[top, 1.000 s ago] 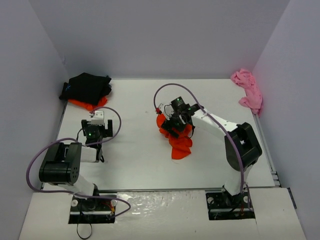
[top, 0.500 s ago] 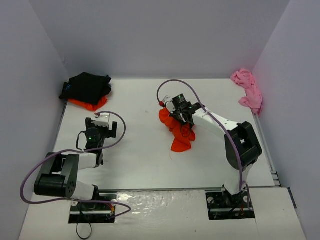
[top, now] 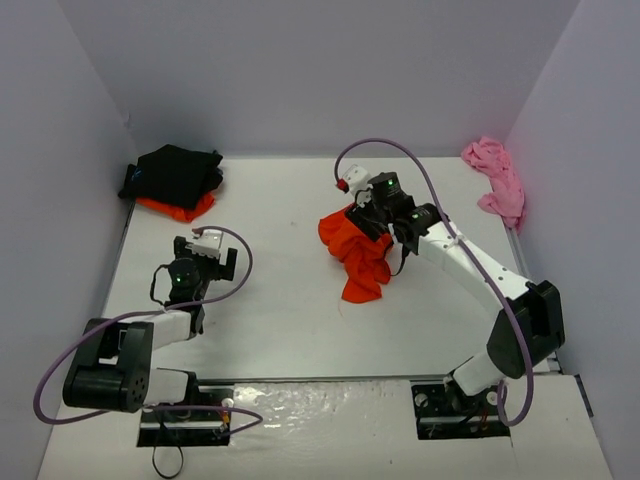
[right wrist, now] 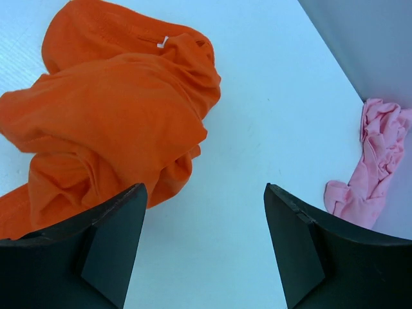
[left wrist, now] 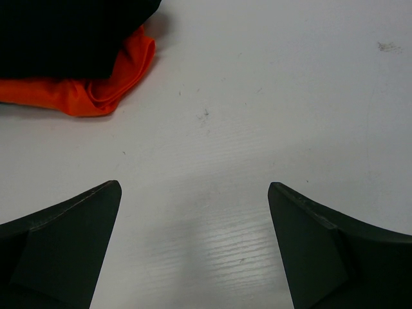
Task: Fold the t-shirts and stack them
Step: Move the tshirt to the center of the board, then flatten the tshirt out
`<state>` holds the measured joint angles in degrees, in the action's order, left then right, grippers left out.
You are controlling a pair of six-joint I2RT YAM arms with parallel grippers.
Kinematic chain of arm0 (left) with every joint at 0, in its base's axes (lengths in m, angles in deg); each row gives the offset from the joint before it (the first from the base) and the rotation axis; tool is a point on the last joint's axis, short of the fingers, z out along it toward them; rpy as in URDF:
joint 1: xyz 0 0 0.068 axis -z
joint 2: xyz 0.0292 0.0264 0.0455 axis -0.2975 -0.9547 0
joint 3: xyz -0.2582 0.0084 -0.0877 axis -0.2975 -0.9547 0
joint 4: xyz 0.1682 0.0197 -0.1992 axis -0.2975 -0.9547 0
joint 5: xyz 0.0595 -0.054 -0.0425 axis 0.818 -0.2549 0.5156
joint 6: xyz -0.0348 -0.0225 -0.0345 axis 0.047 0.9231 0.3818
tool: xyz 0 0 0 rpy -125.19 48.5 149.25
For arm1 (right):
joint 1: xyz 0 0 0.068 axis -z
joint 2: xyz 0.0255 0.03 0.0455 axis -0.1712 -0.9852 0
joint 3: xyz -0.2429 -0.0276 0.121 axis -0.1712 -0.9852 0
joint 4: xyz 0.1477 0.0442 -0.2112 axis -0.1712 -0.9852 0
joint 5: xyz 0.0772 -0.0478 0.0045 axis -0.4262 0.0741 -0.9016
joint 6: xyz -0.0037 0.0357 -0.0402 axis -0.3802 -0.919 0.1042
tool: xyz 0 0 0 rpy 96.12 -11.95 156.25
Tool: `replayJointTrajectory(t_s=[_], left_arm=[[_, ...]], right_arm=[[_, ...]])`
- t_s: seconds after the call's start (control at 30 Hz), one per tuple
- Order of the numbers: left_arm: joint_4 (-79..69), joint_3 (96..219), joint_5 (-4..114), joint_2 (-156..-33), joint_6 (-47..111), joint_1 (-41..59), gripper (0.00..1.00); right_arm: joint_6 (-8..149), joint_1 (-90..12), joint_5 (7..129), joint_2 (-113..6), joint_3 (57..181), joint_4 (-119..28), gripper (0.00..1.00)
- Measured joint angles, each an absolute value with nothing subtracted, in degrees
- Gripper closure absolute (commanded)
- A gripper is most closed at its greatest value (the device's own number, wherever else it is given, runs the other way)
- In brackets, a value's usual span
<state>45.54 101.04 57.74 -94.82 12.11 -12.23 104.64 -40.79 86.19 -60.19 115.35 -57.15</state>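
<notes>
One orange-red t-shirt [top: 356, 252] lies crumpled mid-table, also large at the left of the right wrist view [right wrist: 109, 122]. My right gripper [top: 378, 212] hovers at its far right edge, open [right wrist: 203, 212], with only bare table between its fingers. A black t-shirt [top: 174, 172] lies on a second orange-red t-shirt [top: 180, 209] at the far left; both show in the left wrist view [left wrist: 64, 32] [left wrist: 96, 90]. My left gripper [top: 205, 250] [left wrist: 193, 193] is open over bare table, well short of that pile. A pink t-shirt [top: 497, 180] [right wrist: 376, 167] is bunched at the far right corner.
White walls [top: 560, 120] close in the table [top: 270, 300] on three sides. A raised lip [top: 535, 300] runs along its right edge. Purple cables [top: 400, 150] loop off both wrists.
My right gripper closed on the orange-red shirt mid-table, then opened and drew slightly to the right; the shirt shifted slightly. The left gripper moved a little nearer and stayed open.
</notes>
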Motion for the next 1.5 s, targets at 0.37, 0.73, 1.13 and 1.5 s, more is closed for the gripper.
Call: replayJointTrajectory(t_s=[0.37,0.73,1.13,1.5], left_arm=[[48.28,101.06,60.55,-100.89,12.24,-12.23,0.03],[52.27,101.06,63.05,-102.99,13.23,-12.49,0.03],[54.93,101.04,64.57,-105.58,13.40,-12.56,0.03],[55.72,100.90,64.64,-105.58,13.40,-12.56,0.03]], right_arm=[[106.58,-50.36,83.84,-66.59,111.92,-59.00,0.32],[109.92,-53.45,86.76,-75.83,117.10,-59.34,0.34],[112.79,-53.45,91.42,-82.49,120.85,-58.22,0.41],[113.44,-53.45,95.76,-91.29,124.39,-55.71,1.00]])
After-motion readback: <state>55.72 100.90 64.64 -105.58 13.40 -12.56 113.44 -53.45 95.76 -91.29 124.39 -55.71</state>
